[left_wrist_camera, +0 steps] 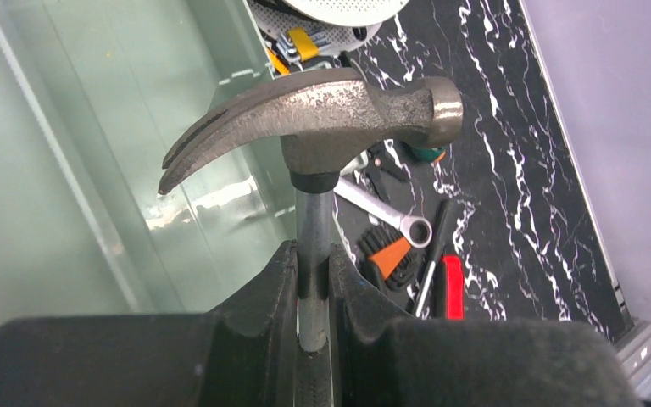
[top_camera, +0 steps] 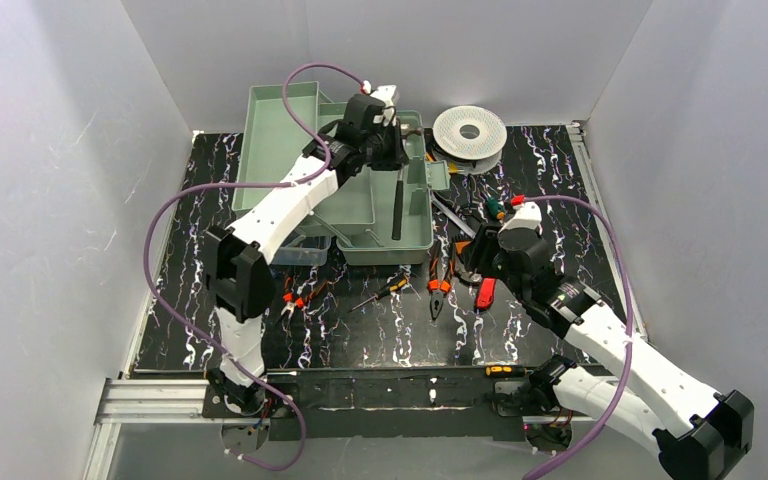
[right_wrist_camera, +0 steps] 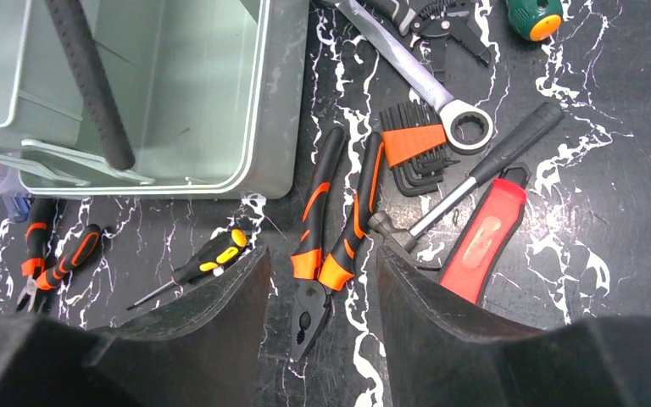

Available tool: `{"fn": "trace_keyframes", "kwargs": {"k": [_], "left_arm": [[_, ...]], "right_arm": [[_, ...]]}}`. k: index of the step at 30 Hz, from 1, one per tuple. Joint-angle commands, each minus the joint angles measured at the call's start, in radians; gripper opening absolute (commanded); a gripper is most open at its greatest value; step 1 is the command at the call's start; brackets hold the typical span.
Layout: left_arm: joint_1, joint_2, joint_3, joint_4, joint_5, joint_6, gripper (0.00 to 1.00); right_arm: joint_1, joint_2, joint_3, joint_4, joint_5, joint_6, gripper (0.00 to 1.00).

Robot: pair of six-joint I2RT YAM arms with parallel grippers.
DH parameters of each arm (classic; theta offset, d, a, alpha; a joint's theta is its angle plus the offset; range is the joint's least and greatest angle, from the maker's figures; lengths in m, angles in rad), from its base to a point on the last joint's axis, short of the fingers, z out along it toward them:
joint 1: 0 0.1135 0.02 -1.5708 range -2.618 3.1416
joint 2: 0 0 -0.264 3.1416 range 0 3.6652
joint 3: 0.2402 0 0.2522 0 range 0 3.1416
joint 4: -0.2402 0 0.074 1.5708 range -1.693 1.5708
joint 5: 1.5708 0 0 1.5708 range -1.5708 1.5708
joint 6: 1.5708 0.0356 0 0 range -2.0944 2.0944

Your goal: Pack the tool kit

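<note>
**Left wrist view:** The left gripper [left_wrist_camera: 312,284] is clamping the metal shaft of a claw hammer [left_wrist_camera: 322,110], its claw pointing over the sage-green toolbox [left_wrist_camera: 93,170]. Beyond it, a wrench [left_wrist_camera: 390,216], an orange hex-key holder [left_wrist_camera: 387,254] and a red knife [left_wrist_camera: 451,288] are lying on the black marbled table [left_wrist_camera: 509,170].

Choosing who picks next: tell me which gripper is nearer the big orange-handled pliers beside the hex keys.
Right. The right gripper hovers part open well above the table, just to the right of the pliers. The left gripper is away over the toolbox, shut on the hammer.
</note>
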Motion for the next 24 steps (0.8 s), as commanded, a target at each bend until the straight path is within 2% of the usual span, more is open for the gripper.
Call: {"fn": "trace_keyframes", "kwargs": {"k": [1,12,19,24], "left_arm": [[-0.003,0.04,0.115,0.039,-0.084,-0.026,0.0],[0.001,0.183,0.117,-0.012,-0.203,-0.02,0.0],[0.031,0.261,0.123,-0.045,-0.204,-0.072,0.0],[0.059,0.316,0.151,-0.038,-0.099,-0.09,0.12]], "right_arm": [[-0.002,-0.007,-0.005,0.001,0.038,0.018,0.56],[-0.002,-0.02,-0.027,-0.007,0.048,0.03,0.56],[-0.002,-0.03,-0.054,0.0,0.055,0.033,0.55],[-0.002,-0.026,-0.057,-0.001,0.054,0.021,0.55]]}}
